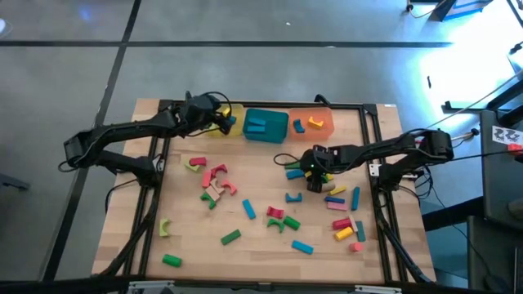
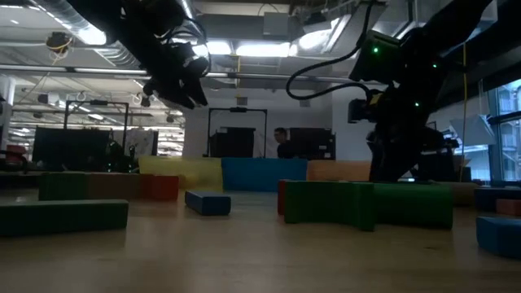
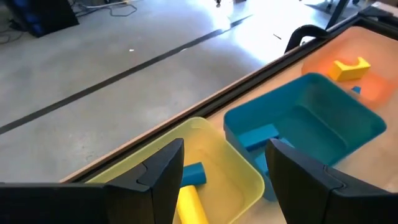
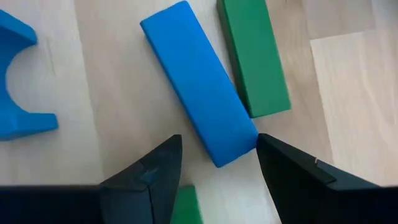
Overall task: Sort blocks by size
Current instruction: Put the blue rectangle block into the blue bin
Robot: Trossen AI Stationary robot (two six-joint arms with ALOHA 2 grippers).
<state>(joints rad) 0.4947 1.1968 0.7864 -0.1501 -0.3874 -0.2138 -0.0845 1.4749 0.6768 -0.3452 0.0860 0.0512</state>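
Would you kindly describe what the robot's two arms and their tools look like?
Both arms are dark, slim and jointed, trailing black cables. The left tool and right tool each have two flat, angular black fingers. A green light glows near the right arm's wrist; yellow shows by the left wrist.

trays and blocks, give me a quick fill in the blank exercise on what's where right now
1. The left gripper hovers open over the ____ tray.
2. The middle tray is coloured ____.
3. The yellow arch block lies in the ____ tray.
4. Just ahead of the right gripper, a blue bar lies beside a ____ bar.

Missing words: yellow; teal; orange; green
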